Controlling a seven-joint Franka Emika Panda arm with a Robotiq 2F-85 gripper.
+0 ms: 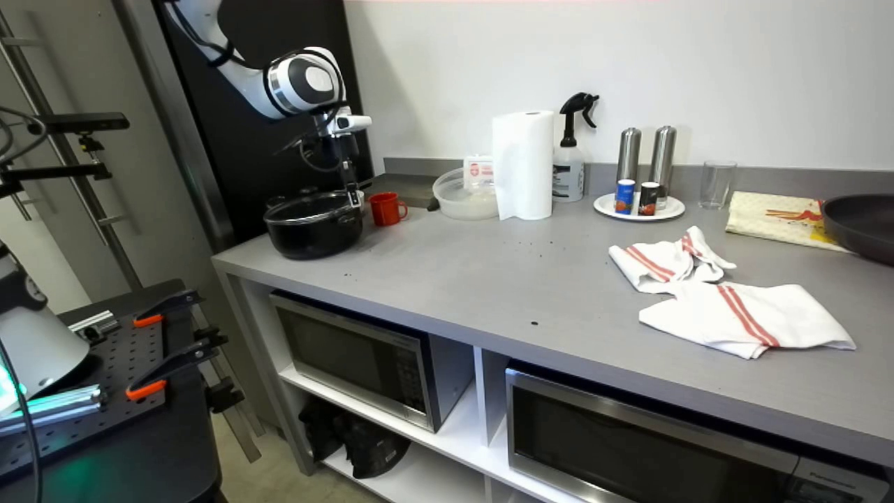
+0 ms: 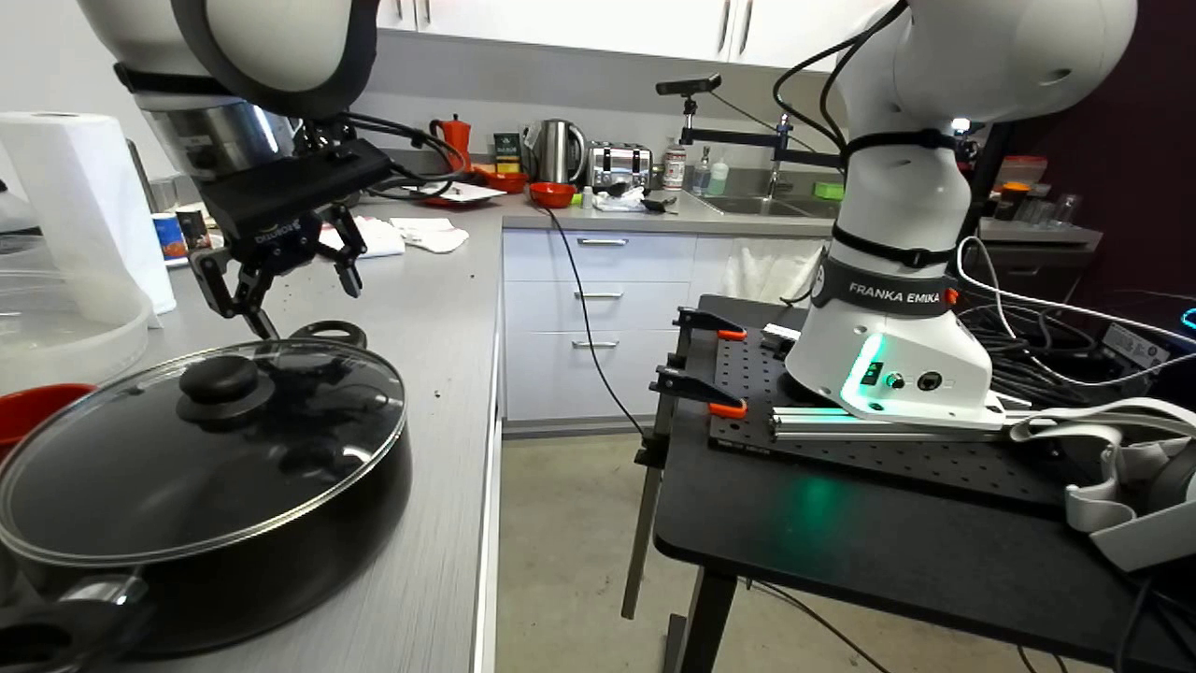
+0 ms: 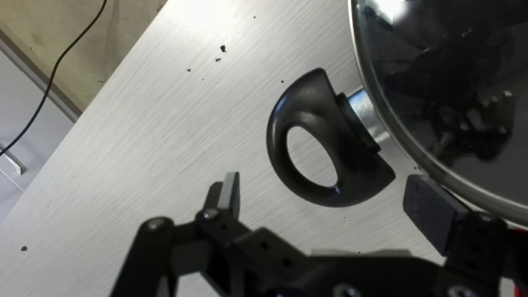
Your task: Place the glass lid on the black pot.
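- While the lid (image 2: 201, 458) is resting on top of the pot (image 2: 336, 533), the end effector (image 2: 308, 304) is hanging near the pot's handle (image 3: 354, 163).
- Its jaws are standing wide apart, gripping nothing.
- One finger (image 3: 433, 210) is sitting right by the lid's rim; whether it is touching, I cannot tell.
- On the table (image 1: 447, 279), a mug (image 1: 385, 209) is standing just beside the pot.
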